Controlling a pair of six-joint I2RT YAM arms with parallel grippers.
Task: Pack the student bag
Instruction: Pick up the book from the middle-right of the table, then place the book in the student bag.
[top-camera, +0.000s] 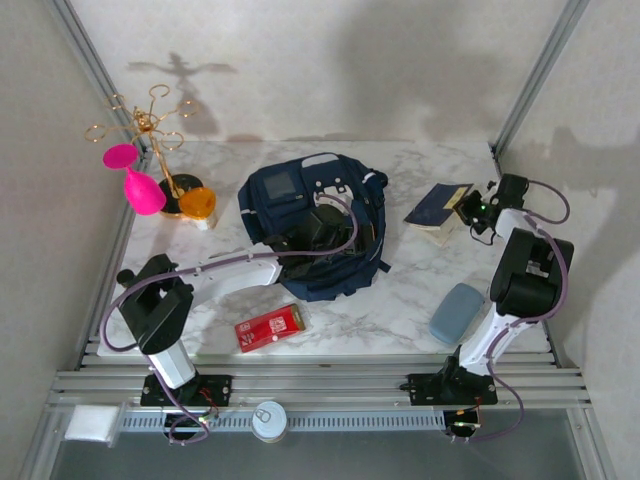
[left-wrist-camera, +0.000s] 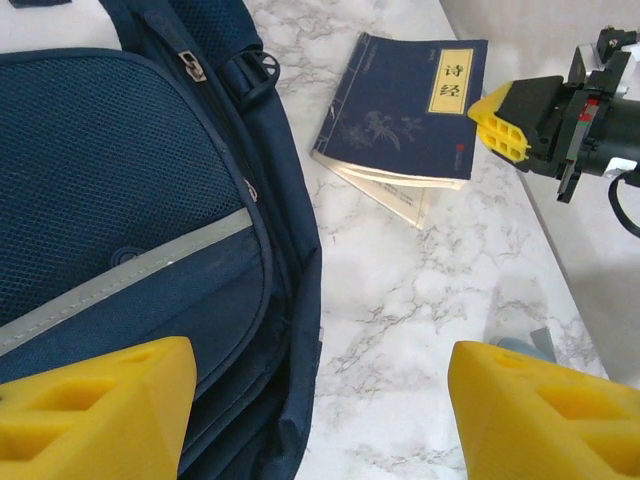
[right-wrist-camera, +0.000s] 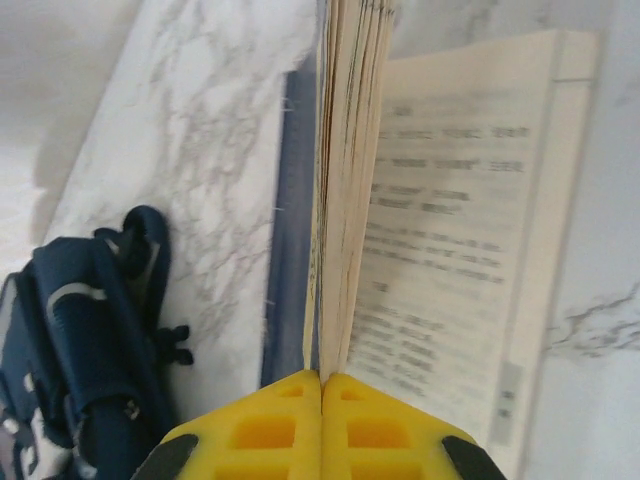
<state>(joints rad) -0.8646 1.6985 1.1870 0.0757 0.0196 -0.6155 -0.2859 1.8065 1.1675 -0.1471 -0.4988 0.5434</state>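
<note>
Mid-bench, toward 12 o'clock from the arm bases: the student bag (top-camera: 275, 190), lying flat with its pale front patch up. Over its middle, the left hand (top-camera: 314, 234), spread wide and gripping nothing; from its own wrist, seen poised above the bag's 3 o'clock edge.

At 3 o'clock from the bag, near it but apart: a navy book (top-camera: 436, 208), long axis roughly 7 to 1 o'clock in the overhead view. At the book's outer edge, again toward 3 o'clock: the right hand (top-camera: 464, 205), closed pad to pad, with a fan of pages rising straight out of the seam between the pads. Apparently gripping a thin sheaf, though hard to confirm.

Judged next: carrying the book toward 9 o'clock and into the bag. Right hand plainly the nearer to the book; left hand the nearer to the bag and well placed to steady it. Likely trouble: pages slipping or tearing out of so thin a hold.
</note>
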